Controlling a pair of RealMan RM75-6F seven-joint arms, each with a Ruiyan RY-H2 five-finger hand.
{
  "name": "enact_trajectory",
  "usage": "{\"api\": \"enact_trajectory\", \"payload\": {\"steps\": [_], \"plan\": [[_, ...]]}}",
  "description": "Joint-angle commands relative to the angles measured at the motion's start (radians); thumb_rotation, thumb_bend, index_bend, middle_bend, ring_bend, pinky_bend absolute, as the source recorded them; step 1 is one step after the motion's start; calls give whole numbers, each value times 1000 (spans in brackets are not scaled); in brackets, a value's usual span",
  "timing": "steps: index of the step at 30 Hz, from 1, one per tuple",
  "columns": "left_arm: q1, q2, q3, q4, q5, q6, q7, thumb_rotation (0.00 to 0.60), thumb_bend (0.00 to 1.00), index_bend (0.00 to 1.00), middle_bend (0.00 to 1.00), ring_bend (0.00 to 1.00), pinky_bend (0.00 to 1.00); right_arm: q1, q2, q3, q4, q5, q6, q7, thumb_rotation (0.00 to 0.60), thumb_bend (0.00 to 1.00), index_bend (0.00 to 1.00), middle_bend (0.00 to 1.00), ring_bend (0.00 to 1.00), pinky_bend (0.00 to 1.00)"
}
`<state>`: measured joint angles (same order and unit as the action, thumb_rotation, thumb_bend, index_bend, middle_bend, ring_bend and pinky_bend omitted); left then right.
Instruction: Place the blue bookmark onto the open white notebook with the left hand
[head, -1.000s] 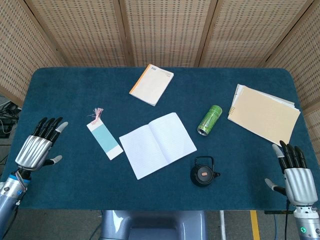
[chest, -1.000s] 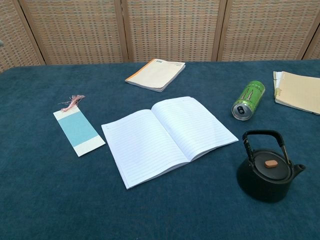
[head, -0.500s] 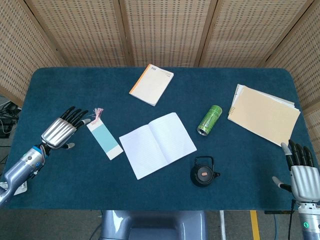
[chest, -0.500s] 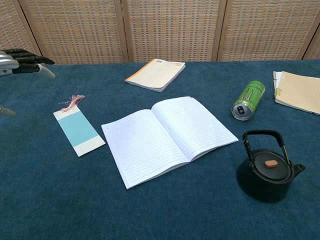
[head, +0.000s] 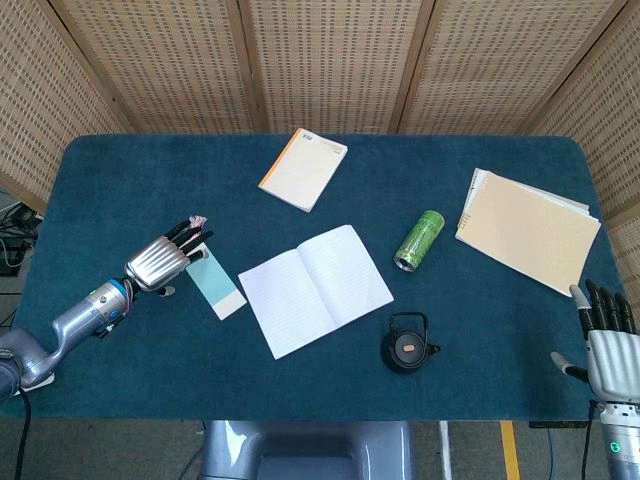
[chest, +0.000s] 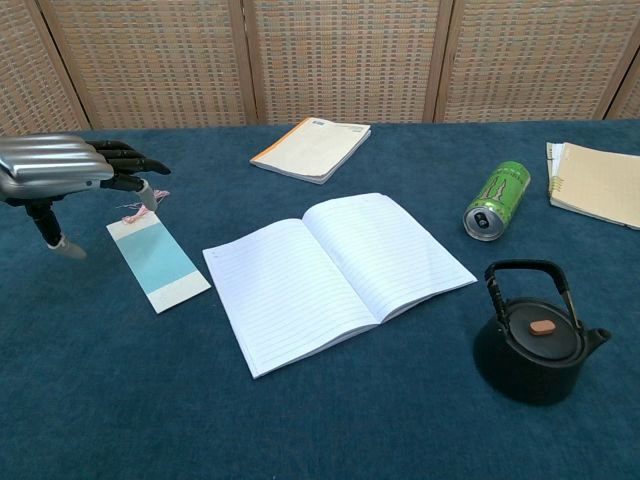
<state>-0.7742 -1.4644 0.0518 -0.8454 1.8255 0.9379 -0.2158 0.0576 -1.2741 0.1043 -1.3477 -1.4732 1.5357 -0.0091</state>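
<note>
The blue bookmark (head: 217, 284) (chest: 157, 262), white-edged with a pink tassel, lies flat on the blue cloth left of the open white notebook (head: 315, 289) (chest: 335, 276). My left hand (head: 167, 256) (chest: 70, 170) hovers over the bookmark's tasselled end, fingers stretched out and apart, holding nothing. Its fingertips hide part of the tassel in the head view. My right hand (head: 608, 342) stands at the table's near right corner, fingers spread and empty; the chest view does not show it.
A black teapot (head: 407, 344) (chest: 536, 337) sits near the front, right of the notebook. A green can (head: 419, 240) (chest: 497, 200) lies on its side behind it. A closed notebook (head: 303, 168) (chest: 311, 149) lies at the back, a tan pad (head: 527, 227) (chest: 597, 183) at far right.
My left hand has travelled from the table's left edge rightward to above the bookmark's tassel end. The right hand has moved slightly to the right. Nothing on the table has moved.
</note>
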Motion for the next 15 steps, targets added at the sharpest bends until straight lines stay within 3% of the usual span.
{"api": "enact_trajectory", "payload": {"steps": [1, 15], "plan": [[-18, -18, 13, 19, 5, -9, -7, 600, 35, 256, 0, 0, 0, 0, -1, 1, 3, 1, 0, 3, 600, 103, 22, 0, 0, 0], [-66, -96, 63, 92, -4, -46, -19, 600, 37, 266, 0, 0, 0, 1, -5, 6, 24, 16, -10, 16, 600, 102, 29, 0, 0, 0]]}}
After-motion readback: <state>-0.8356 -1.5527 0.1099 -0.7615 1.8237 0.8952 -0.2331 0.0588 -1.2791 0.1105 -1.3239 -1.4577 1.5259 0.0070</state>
